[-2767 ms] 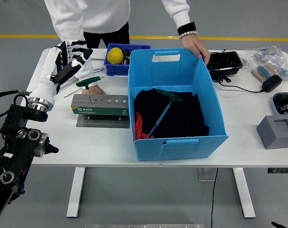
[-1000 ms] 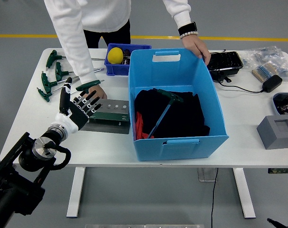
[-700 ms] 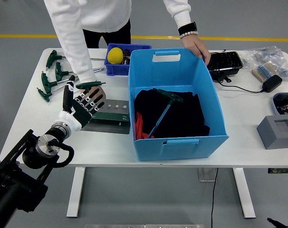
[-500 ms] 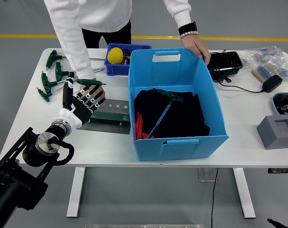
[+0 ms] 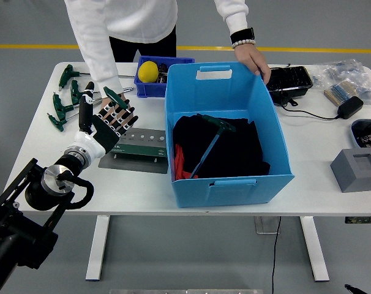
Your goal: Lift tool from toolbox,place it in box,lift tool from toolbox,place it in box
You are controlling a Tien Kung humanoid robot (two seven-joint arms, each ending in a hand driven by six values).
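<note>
Fingers spread, left hand [image 5: 106,122] is at the green-handled T-wrench [image 5: 114,96] in the toolbox [image 5: 139,144]; contact unclear.

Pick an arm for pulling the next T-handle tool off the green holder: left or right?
Left. The left hand is already over the green tool holder, fingers spread, beside the T-handle tool standing there. No right arm is in view, and the blue box sits just right of the holder.

Yellow ball [image 5: 148,71] in small blue bin [image 5: 184,60], far side. Grey foam block [image 5: 357,169] right edge. Black tray [image 5: 289,79], brush [image 5: 340,93] far right.
</note>
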